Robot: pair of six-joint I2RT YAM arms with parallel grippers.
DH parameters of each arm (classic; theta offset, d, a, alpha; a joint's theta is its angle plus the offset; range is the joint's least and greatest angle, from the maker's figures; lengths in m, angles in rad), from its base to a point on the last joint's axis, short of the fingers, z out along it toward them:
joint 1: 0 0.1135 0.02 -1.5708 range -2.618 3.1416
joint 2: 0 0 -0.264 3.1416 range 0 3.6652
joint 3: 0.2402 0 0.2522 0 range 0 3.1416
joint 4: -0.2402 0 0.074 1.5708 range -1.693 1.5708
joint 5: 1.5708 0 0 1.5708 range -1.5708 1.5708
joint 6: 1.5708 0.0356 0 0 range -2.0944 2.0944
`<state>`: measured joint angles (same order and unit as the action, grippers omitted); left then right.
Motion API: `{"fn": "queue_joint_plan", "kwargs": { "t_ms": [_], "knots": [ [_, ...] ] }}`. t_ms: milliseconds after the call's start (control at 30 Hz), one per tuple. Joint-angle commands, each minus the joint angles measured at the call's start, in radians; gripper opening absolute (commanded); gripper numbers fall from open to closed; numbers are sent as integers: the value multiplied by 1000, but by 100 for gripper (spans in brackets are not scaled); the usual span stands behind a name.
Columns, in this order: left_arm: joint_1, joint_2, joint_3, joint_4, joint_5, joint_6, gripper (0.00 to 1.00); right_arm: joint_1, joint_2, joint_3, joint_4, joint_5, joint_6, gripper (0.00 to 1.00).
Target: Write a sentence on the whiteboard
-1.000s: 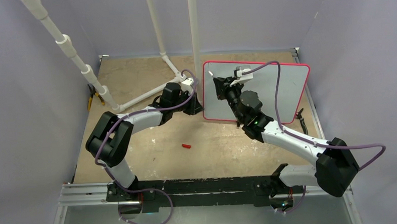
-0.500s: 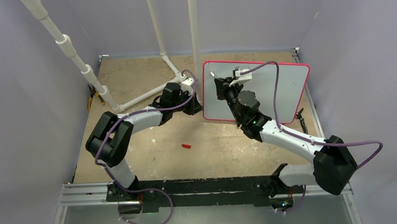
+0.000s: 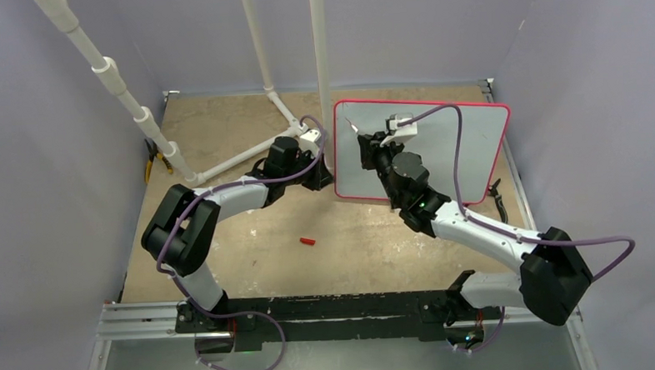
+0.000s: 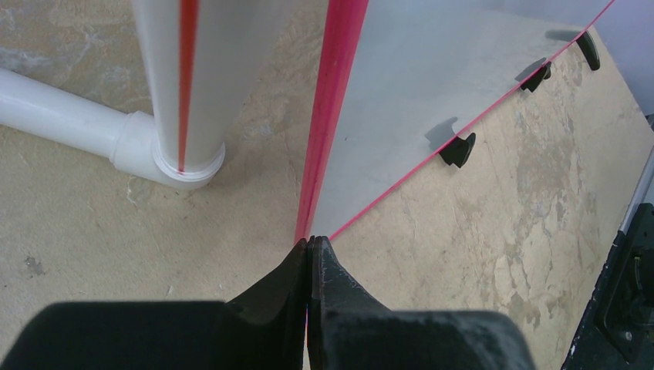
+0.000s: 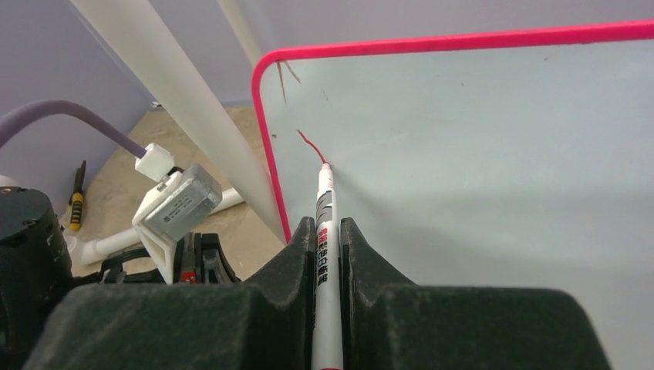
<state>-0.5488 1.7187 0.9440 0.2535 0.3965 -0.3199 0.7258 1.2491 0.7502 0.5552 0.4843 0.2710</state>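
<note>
Only a short, unreadable red stroke (image 5: pixel 310 145) marks the whiteboard (image 5: pixel 478 154). Right gripper (image 5: pixel 328 231) clamps the marker (image 5: pixel 324 200), label illegible, tip touching the stroke; left gripper (image 4: pixel 309 247) pinches the whiteboard's corner.

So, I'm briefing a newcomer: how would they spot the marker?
Find the whiteboard with the red-pink frame, standing far back on the table. The right gripper clamps the marker, tip near its upper left corner: a slim white barrel, unlike the thick white pipes nearby.

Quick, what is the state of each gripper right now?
Left gripper: closed, pinching the whiteboard at its lower corner.
Right gripper: closed, holding the marker, tip on the whiteboard.
</note>
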Motion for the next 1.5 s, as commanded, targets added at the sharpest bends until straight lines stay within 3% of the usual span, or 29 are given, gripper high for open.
{"fn": "queue_joint_plan", "kwargs": {
  "t_ms": [0, 367, 1467],
  "knots": [
    [-5, -7, 0, 20, -2, 24, 0, 0, -43, -12, -13, 40, 14, 0],
    [-7, -8, 1, 20, 1, 22, 0, 0, -109, -12, 37, 9, 4, 0],
    [-10, -14, 5, 19, 8, 26, 0, -4, -16, 35, 71, 66, -48, 0]
  ]
}}
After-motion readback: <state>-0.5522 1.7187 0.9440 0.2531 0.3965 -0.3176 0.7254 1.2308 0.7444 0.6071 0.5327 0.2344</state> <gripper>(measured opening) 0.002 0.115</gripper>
